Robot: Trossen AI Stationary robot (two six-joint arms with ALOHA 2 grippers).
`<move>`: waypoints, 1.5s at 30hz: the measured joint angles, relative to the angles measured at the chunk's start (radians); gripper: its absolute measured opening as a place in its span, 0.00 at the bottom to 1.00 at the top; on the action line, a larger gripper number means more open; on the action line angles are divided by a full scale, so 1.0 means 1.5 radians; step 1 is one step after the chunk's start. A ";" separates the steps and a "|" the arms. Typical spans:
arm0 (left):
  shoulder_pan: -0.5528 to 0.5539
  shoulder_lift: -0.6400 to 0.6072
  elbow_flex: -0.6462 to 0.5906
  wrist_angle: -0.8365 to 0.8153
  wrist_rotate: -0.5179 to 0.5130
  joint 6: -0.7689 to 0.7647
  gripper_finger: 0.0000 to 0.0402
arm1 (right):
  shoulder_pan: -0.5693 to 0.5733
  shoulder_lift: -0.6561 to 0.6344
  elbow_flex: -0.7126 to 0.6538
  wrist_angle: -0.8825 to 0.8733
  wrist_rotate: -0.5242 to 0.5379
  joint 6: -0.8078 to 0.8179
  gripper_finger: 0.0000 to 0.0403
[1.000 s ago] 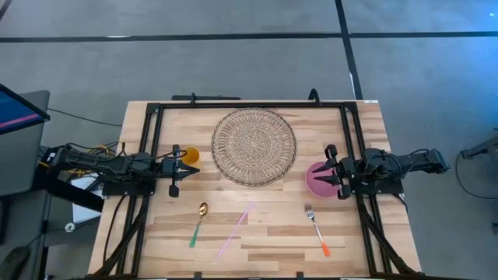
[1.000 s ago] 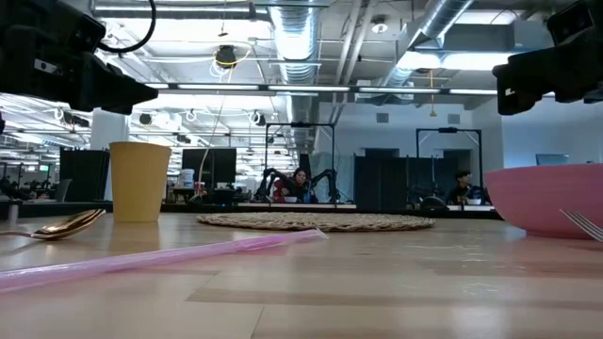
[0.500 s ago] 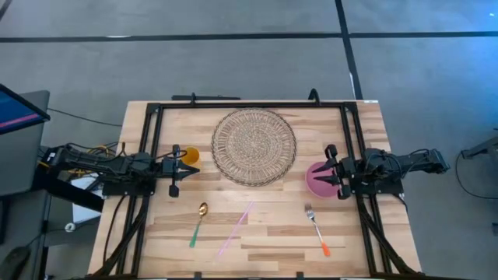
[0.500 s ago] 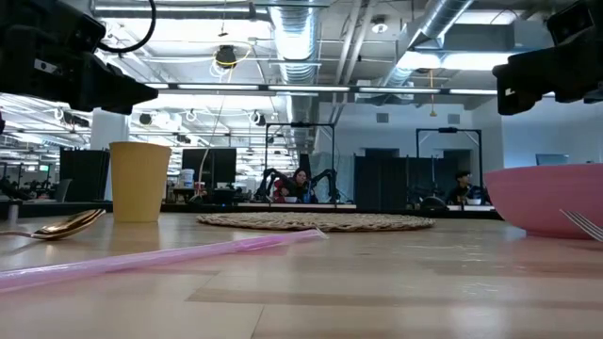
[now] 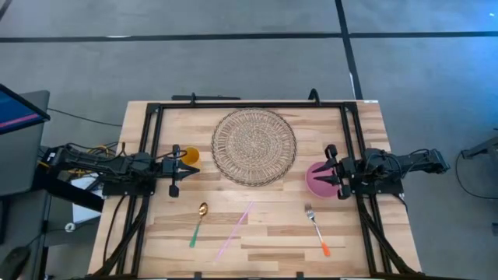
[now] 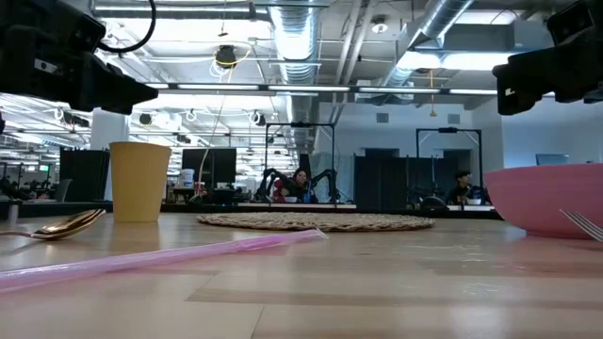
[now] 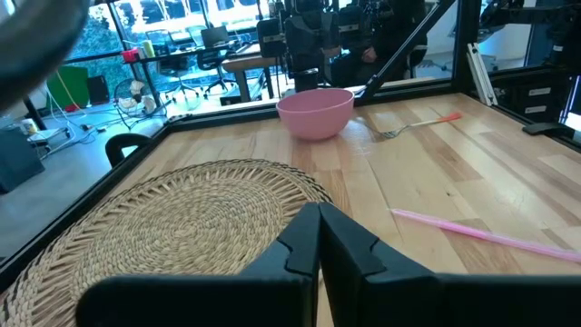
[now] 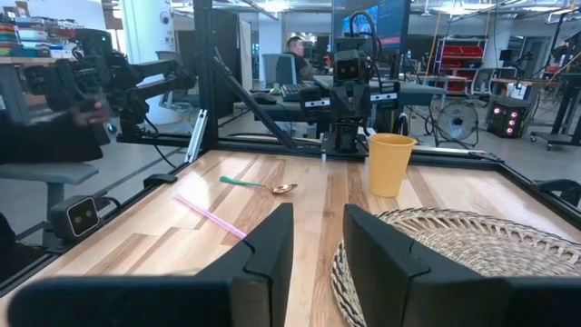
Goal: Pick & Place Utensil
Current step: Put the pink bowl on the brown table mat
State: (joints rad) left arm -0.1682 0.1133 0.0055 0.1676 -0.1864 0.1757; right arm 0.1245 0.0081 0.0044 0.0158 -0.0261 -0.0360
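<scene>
A spoon (image 5: 198,223) with a gold bowl and green handle lies flat near the table's near edge, left of a pink straw (image 5: 235,229). A fork (image 5: 317,229) with an orange handle lies to the right. My left gripper (image 5: 177,169) hovers shut by the left rail, next to the yellow cup (image 5: 189,155). My right gripper (image 5: 328,169) is open, level above the pink bowl (image 5: 317,179) at the right rail. The right wrist view shows the spoon (image 8: 263,186) and straw (image 8: 211,216) far ahead; the left wrist view shows the fork (image 7: 418,125) beside the bowl (image 7: 315,111).
A round woven placemat (image 5: 254,145) lies at the table's far middle. The yellow cup stands upright left of it, the pink bowl right of it. A black frame (image 5: 249,104) runs round the table's edges. Bare wood lies between the utensils and the placemat.
</scene>
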 joint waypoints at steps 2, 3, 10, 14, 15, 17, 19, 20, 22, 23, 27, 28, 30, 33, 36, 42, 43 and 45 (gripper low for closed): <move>0.000 0.000 0.000 0.003 0.000 0.000 0.02 | 0.000 0.000 0.000 0.001 0.000 -0.004 0.23; 0.000 0.000 0.000 0.006 0.000 0.000 0.02 | -0.002 0.000 0.000 0.006 0.000 -0.017 0.23; 0.000 0.000 0.000 0.029 0.001 -0.011 0.02 | -0.001 0.000 0.000 0.081 0.000 -0.023 0.23; 0.000 0.004 0.000 0.050 0.001 -0.028 0.02 | -0.002 -0.001 0.000 0.155 0.004 -0.050 0.23; 0.000 0.006 0.000 0.059 0.001 -0.029 0.02 | -0.002 -0.001 0.000 0.174 0.010 -0.064 0.23; 0.000 0.013 0.000 0.083 0.001 -0.038 0.02 | -0.002 -0.001 0.000 0.198 0.025 -0.061 0.23; 0.000 0.019 0.000 0.125 0.001 -0.045 0.02 | -0.002 -0.001 0.001 0.215 0.035 -0.051 0.23; 0.000 0.023 0.000 0.148 0.001 -0.043 0.03 | -0.002 -0.001 0.002 0.214 0.035 -0.045 0.23; 0.000 0.030 0.000 0.185 0.001 -0.033 0.05 | -0.002 0.007 0.006 0.204 0.035 -0.029 0.24; 0.000 0.034 0.000 0.198 0.001 -0.029 0.07 | -0.002 0.015 0.010 0.204 0.035 -0.019 0.25; 0.000 0.062 0.019 0.203 0.000 -0.022 0.18 | -0.001 0.059 0.031 0.209 0.044 0.005 0.35; 0.000 0.072 0.029 0.203 0.000 -0.022 0.22 | -0.001 0.076 0.040 0.209 0.055 0.005 0.38; 0.000 0.095 0.054 0.203 0.000 -0.022 0.27 | 0.000 0.115 0.068 0.207 0.075 0.011 0.44; 0.000 0.134 0.098 0.204 0.000 -0.022 0.33 | 0.002 0.177 0.128 0.165 0.078 0.050 0.51; 0.000 0.178 0.139 0.205 0.000 -0.023 0.36 | 0.021 0.251 0.200 0.060 0.107 0.094 0.53; 0.000 0.257 0.190 0.203 0.000 -0.020 0.35 | 0.084 0.394 0.349 -0.199 0.173 0.217 0.50; 0.000 0.266 0.195 0.203 0.000 -0.020 0.35 | 0.096 0.413 0.371 -0.230 0.182 0.233 0.49; 0.000 0.279 0.204 0.203 -0.003 -0.020 0.34 | 0.119 0.446 0.405 -0.279 0.206 0.262 0.48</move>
State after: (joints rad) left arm -0.1684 0.5313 0.3112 0.4728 -0.1914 0.1459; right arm 0.3029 0.6770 0.6120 -0.4032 0.2829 0.3576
